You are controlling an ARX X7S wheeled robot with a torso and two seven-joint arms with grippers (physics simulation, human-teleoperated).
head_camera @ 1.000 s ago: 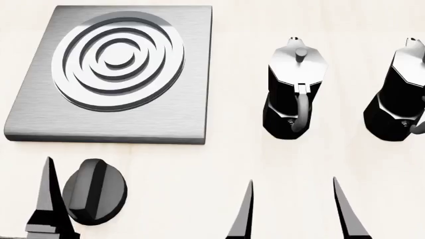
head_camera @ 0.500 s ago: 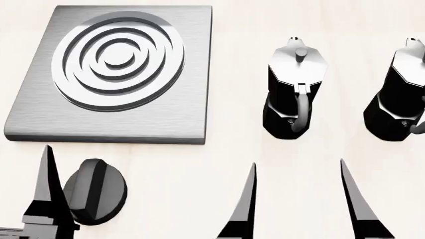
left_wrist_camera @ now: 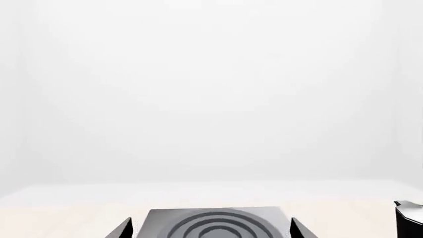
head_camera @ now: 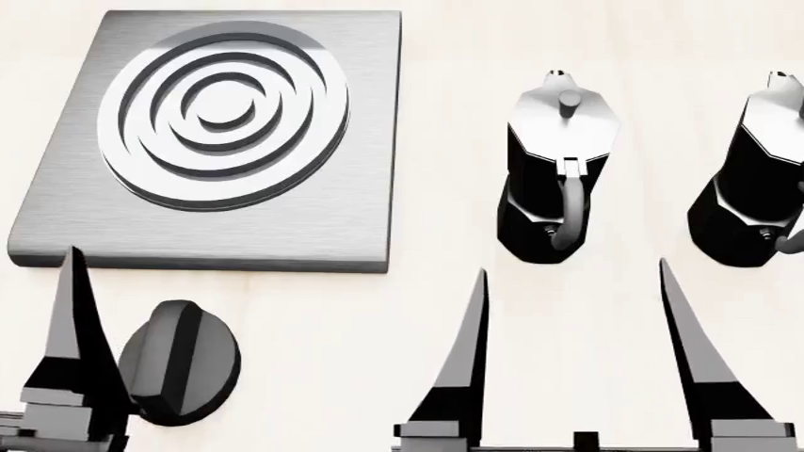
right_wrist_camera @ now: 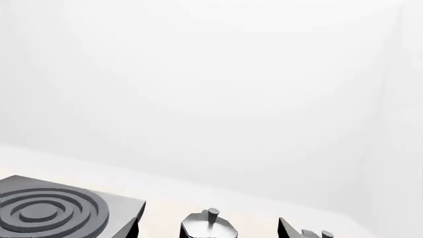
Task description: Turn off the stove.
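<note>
The stove [head_camera: 220, 132] is a square brushed-grey plate with a ringed burner, lying at the far left of the pale table. Its round black ridged knob [head_camera: 183, 363] sits apart, nearer to me than the plate. In the head view only one of my left gripper's fingers [head_camera: 73, 330] shows, just left of the knob and overlapping its edge. The knob is outside that grip. In the left wrist view the left gripper [left_wrist_camera: 211, 229] is open, with the stove [left_wrist_camera: 215, 223] ahead between its tips. My right gripper [head_camera: 571, 273] is open and holds nothing.
Two black moka pots with silver lids stand to the right of the stove, one [head_camera: 559, 174] just beyond the right gripper's tips and another [head_camera: 754, 179] at the frame's right edge. The nearer pot's lid [right_wrist_camera: 210, 224] shows between the right fingertips. A white wall rises behind the table.
Both grippers have slid forward over the table, the left toward the stove and the right toward the moka pots. Both are still open. The knob and pots have not moved.
</note>
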